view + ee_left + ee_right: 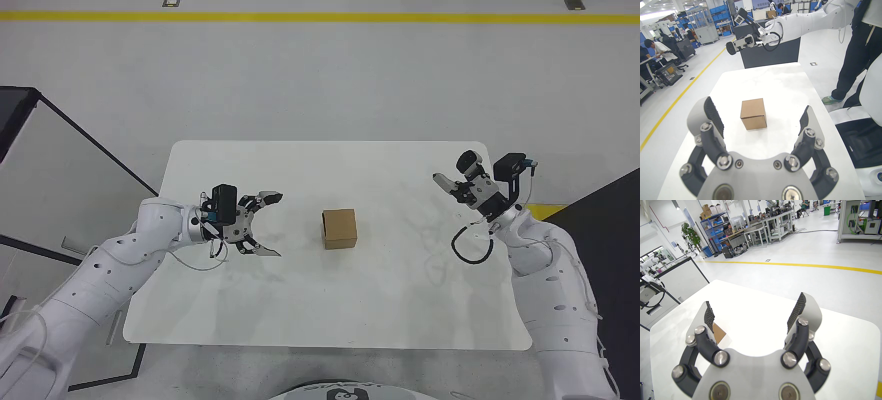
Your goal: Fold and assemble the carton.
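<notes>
The left claw (276,225) hangs over the bench (400,300), jaws spread wide and empty, aimed straight at the carton (340,228) a short way ahead. The carton, a near-cubic brown box with its flaps closed, stands mid-bench with bare surface all round. The right claw (452,172), also spread and empty, is farther off, raised toward the bench's far right corner.

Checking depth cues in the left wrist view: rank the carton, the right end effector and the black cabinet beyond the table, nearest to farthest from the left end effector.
1. carton, on the table just ahead of the left end effector.
2. right end effector, raised over the table's far end.
3. black cabinet, on the floor past the table's far edge.
</notes>
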